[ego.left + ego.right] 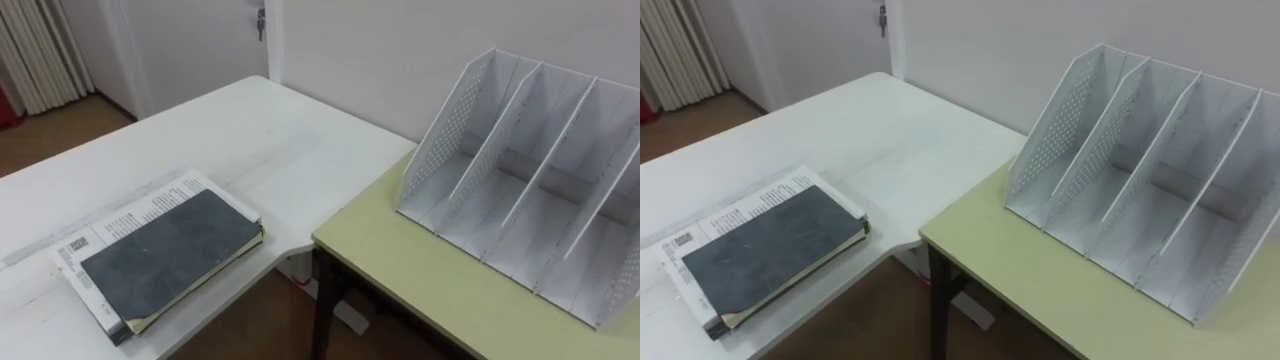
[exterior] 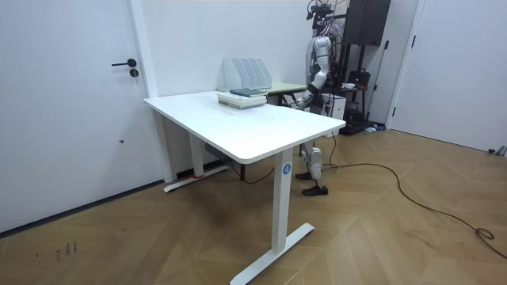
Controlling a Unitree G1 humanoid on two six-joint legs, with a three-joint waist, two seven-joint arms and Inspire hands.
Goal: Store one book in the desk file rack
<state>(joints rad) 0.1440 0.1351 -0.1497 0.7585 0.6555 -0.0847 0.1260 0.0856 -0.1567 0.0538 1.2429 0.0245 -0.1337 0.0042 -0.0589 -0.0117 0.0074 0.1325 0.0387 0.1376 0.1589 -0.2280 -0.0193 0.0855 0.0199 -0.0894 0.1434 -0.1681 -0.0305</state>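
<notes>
**Grey book** (image 1: 170,250): dark grey cover, closed, lying flat. It tops a small stack near the front edge of the white desk (image 1: 250,140), on the robot's left. It sits slightly askew on the volume below, with yellowed page edges along its near side.

**Printed book** (image 1: 125,215): white cover with lines of print, flat under the grey book. It shows past the grey book along the far and left margins.

**Rack** (image 1: 445,125): white file rack, upright on the green desk (image 1: 420,270), on the robot's right and well apart from the books. It has perforated side walls and slanted dividers. Its four compartments open toward the robot, and all are empty.

**Desks**: the green desk's near corner stands just beside the white desk's curved front edge.

**Door** (image 1: 200,40): white, shut, beyond the far end of the white desk. Wood floor (image 1: 60,130) shows beside it.

**Robot**: in the room view it stands upright beyond the white desk, at the green desk, with a dark cabinet (image 2: 368,24) behind it.

**Left hand** (image 2: 305,99): apparently the one held low at the robot's nearer side in the room view, clear of books and rack. It is too small there to tell whether the fingers are open or closed.
</notes>
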